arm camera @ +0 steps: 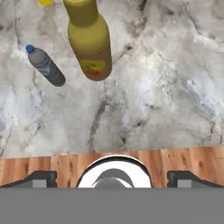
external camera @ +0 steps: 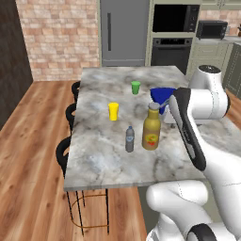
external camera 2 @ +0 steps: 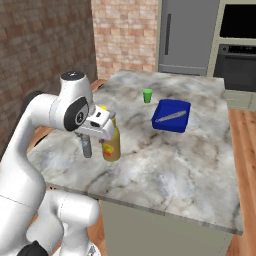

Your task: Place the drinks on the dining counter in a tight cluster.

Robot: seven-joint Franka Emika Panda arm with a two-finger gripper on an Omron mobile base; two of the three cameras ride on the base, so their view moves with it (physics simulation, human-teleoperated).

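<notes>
Marble table (external camera: 103,155) carries the amber bottle (external camera: 151,128) just beside the water bottle (external camera: 130,139) mid-frame; blue box (external camera 2: 171,115) holds a grey utensil (external camera 2: 170,117). My tool (arm camera: 112,177) stands apart, empty.

Tall amber-yellow bottle (external camera: 151,128): grey cap, red-and-yellow label on its lower body, standing upright on the grey-white marble tabletop (external camera: 103,155), toward the near half of the slab.

Small clear water bottle (external camera: 130,139): blue cap, dark band round its body, also upright. It stands just beside the amber bottle, on the side nearer the edge lined with black stools; a narrow gap shows between the two, no contact.

Tabletop: large rectangular island, veined marble, level. Both bottles sit well in from its edges.
</notes>
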